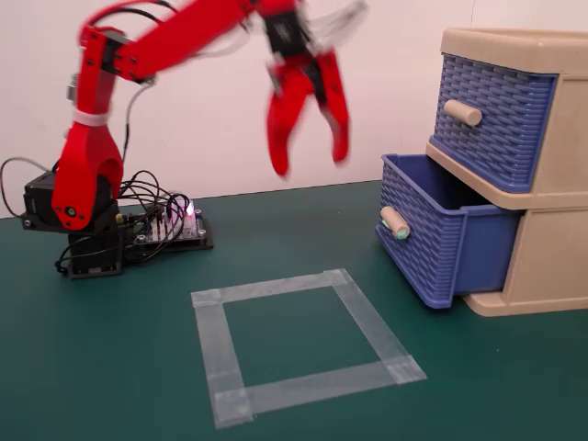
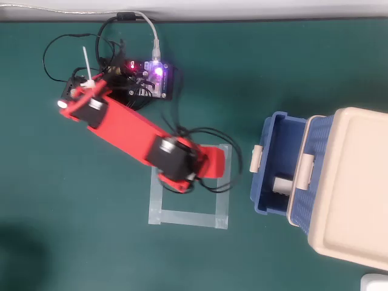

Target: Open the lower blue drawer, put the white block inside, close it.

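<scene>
Item: the lower blue drawer (image 1: 432, 234) stood pulled open, the white block (image 2: 280, 185) lying inside. My jaws (image 1: 310, 156) hung wide and empty at its 10 o'clock in the fixed view, above the counter (image 1: 110, 367). Best closing, I judged: press squarely on the drawer front beside the knob (image 1: 394, 222).

Dark green surface (image 1: 92, 367) spreads out below the claw (image 1: 310, 158), evenly lit. A square outline of clear tape (image 1: 303, 344) sits beneath it. Behind the claw, a plain white wall (image 1: 395, 101) meets the surface's far edge.

Lower blue drawer (image 1: 432, 234): woven-look plastic; mat (image 1: 110, 367) matt; tape (image 1: 363, 317) translucent.
</scene>
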{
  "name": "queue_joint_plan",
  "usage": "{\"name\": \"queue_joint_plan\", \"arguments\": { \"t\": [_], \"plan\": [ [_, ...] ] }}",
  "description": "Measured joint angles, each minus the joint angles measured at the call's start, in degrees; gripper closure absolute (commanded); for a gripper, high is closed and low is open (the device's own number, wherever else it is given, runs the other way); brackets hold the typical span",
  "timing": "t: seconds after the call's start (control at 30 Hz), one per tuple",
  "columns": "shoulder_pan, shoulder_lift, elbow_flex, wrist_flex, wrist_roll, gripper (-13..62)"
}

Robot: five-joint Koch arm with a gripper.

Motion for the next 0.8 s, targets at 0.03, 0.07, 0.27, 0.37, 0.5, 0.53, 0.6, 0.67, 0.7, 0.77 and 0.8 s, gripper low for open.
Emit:
{"name": "queue_joint_plan", "arguments": {
  "t": [0.03,0.07,0.27,0.37,0.5,0.53,0.6,0.67,0.7,0.77,0.8],
  "plan": [
    [-0.1,-1.5,0.0,-1.5,-1.0,15.7],
    [-0.1,-2.5,-0.1,-3.0,-1.5,15.7],
    [-0.6,-7.2,-6.2,-11.0,-3.0,15.7],
    [-1.6,-14.0,-9.1,-19.4,-3.3,15.7],
    [-1.5,-20.7,-13.2,-32.3,-3.4,15.7],
    [-1.6,-21.0,-13.3,-34.3,-3.4,15.8],
    [-1.6,-21.2,-14.0,-35.5,-3.4,15.8],
    [-1.5,-21.7,-15.3,-35.5,-3.3,15.7],
    [-1.5,-21.9,-15.9,-35.4,-3.3,15.7],
    [-1.5,-22.1,-16.3,-35.4,-3.3,15.5],
    [-1.5,-22.1,-16.4,-35.2,-3.3,15.5]
  ]
}}
